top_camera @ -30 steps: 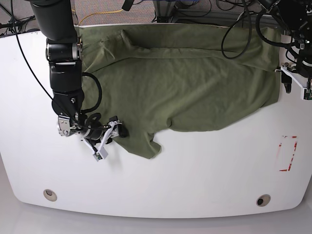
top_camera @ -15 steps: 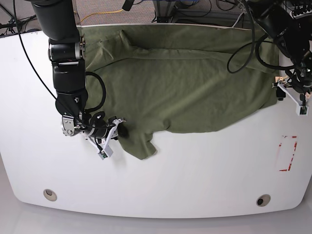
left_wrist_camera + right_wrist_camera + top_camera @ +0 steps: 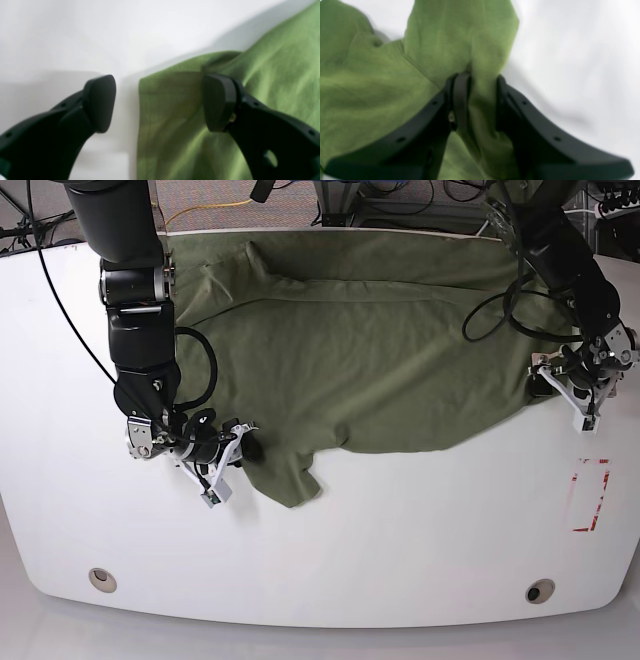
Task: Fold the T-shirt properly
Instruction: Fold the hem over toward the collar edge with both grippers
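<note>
Now that the right claw has pinched the T-shirt sleeve, the left claw, spread astride the opposite hem, likely closes next.

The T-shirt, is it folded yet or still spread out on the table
Mostly spread. The T-shirt lies open across the table, wrinkled, with only one near corner bunched in the right gripper.

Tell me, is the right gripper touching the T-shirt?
Touching. The right wrist view shows the right gripper with its jaws pinching a fold of the T-shirt.
</note>
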Tool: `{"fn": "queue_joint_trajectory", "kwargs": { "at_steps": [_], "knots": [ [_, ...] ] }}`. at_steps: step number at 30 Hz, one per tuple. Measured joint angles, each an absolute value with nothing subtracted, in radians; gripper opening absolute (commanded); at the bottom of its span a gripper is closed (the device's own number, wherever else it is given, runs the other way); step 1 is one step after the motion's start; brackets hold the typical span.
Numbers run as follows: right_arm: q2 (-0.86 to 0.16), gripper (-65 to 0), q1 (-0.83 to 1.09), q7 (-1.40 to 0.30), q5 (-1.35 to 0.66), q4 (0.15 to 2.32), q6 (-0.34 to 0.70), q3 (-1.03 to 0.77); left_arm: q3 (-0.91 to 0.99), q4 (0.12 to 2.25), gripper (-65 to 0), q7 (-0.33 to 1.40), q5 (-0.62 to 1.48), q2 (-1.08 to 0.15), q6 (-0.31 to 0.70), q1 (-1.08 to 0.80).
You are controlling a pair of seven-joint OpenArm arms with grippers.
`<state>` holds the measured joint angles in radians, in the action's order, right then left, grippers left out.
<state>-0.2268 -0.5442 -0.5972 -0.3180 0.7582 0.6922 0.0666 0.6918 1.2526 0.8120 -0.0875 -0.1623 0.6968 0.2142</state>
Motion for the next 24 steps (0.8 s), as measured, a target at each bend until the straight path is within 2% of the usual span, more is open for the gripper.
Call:
{"fn": "queue_joint_trajectory", "kwargs": {
  "at_steps": [1, 4, 7, 9, 11, 18, 24],
  "knots": [
    [-0.226, -50.6, -0.544, -0.597, -0.318, 0.758, 0.692, 0.067, 0.688, 1.242, -15.1, 0.804, -0.085, -0.165, 0.697, 0.218],
    [-0.227, -53.9, -0.543, -0.597, -0.318, 0.758, 0.692, 0.067, 0.684, 1.211, -24.9, 0.787, -0.082, -0.167, 0.697, 0.231],
    [-0.230, -64.4, -0.535, -0.590, -0.318, 0.760, 0.692, 0.067, 0.683, 1.205, -44.3, 0.754, -0.082, -0.167, 0.697, 0.228],
    [-0.233, -65.0, -0.533, -0.586, -0.319, 0.760, 0.692, 0.067, 0.680, 1.198, -57.5, 0.733, -0.082, -0.168, 0.697, 0.227],
    [-0.232, -65.0, -0.533, -0.587, -0.318, 0.760, 0.692, 0.067, 0.679, 1.193, -65.0, 0.716, -0.082, -0.167, 0.698, 0.227],
    [-0.233, -65.0, -0.512, -0.621, -0.318, 0.816, 0.692, 0.065, 0.688, 1.223, -65.0, 0.719, -0.084, -0.160, 0.698, 0.216],
    [-0.251, -65.0, -0.435, -0.775, -0.332, 1.064, 0.700, -0.003, 0.734, 1.362, -65.0, 0.717, -0.082, -0.157, 0.704, 0.181]
  ]
}}
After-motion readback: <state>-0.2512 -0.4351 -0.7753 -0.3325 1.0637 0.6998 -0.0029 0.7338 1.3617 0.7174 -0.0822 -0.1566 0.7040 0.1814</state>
